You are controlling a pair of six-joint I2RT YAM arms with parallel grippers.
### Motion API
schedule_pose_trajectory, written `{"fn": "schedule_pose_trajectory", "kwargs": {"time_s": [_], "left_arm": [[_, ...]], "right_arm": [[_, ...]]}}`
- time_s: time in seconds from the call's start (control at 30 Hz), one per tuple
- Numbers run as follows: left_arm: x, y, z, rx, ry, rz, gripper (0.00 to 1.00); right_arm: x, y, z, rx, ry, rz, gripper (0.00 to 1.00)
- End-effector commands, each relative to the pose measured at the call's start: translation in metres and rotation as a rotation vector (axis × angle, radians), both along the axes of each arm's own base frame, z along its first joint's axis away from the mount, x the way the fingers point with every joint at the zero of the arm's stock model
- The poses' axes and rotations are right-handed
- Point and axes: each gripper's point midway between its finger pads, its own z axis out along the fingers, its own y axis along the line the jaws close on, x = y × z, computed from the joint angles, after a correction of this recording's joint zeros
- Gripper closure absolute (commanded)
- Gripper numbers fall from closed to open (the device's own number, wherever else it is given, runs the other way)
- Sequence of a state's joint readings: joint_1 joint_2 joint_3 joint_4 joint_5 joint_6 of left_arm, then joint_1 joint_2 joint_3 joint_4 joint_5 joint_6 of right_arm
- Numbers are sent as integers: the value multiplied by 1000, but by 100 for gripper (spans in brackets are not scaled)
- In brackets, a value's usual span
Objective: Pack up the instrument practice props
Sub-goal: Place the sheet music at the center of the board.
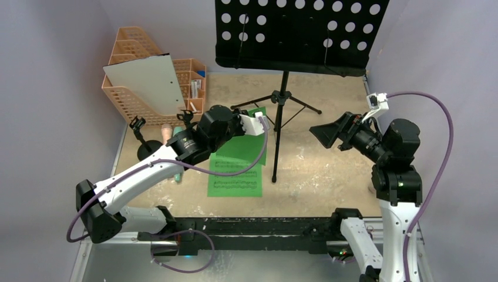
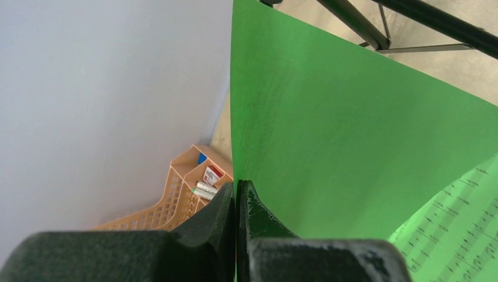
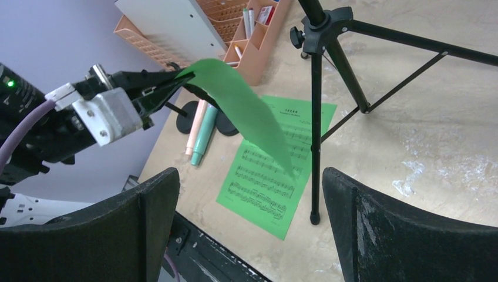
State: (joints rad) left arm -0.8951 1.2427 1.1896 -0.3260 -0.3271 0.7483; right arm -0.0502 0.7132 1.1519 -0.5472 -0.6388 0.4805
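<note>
My left gripper (image 2: 237, 194) is shut on the edge of a green sheet-music page (image 2: 352, 135) and holds it in the air, where it droops (image 3: 246, 111). A second green page (image 3: 276, 170) lies flat on the table beneath it. The black hole-punched music desk (image 1: 299, 32) stands on its tripod (image 3: 317, 117) just right of the pages. Pink (image 3: 195, 126) and mint (image 3: 204, 138) toy microphones lie side by side near two black round-based holders (image 3: 226, 124). My right gripper (image 3: 249, 194) is wide open, holds nothing, and hovers at the right, facing the pages.
An orange mesh file organizer (image 1: 147, 100) stands at the back left with a grey-white board (image 1: 145, 82) leaning in it and pens in its small compartments (image 3: 249, 23). Walls close in on both sides. The tripod legs (image 1: 299, 104) spread over the middle of the table.
</note>
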Motion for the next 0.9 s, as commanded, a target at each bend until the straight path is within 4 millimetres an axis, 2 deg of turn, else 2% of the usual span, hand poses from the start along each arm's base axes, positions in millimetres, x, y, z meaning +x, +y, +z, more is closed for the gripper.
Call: {"fn": "schedule_pose_trajectory", "kwargs": {"time_s": [0.0,0.23,0.33,0.47,0.6,0.87], "left_arm": [[20,-9,33,-79,-95,-32,100],[26,-6,38,-77,-136,-22,100],[21,-3,28,-75,-108,-27,100],[11,1,-1,-70,-37,-31,100],[-3,11,-44,-28,69,-26,100],[-47,8,-117,-53,314,-117,100]], "right_arm": [[4,4,3,-9,-42,37,7],[6,4,0,-13,-39,41,7],[4,4,-1,-15,-42,40,7],[4,4,-4,-16,-40,43,7],[5,5,-7,-20,-39,50,7],[9,5,-16,-23,-25,59,7]]}}
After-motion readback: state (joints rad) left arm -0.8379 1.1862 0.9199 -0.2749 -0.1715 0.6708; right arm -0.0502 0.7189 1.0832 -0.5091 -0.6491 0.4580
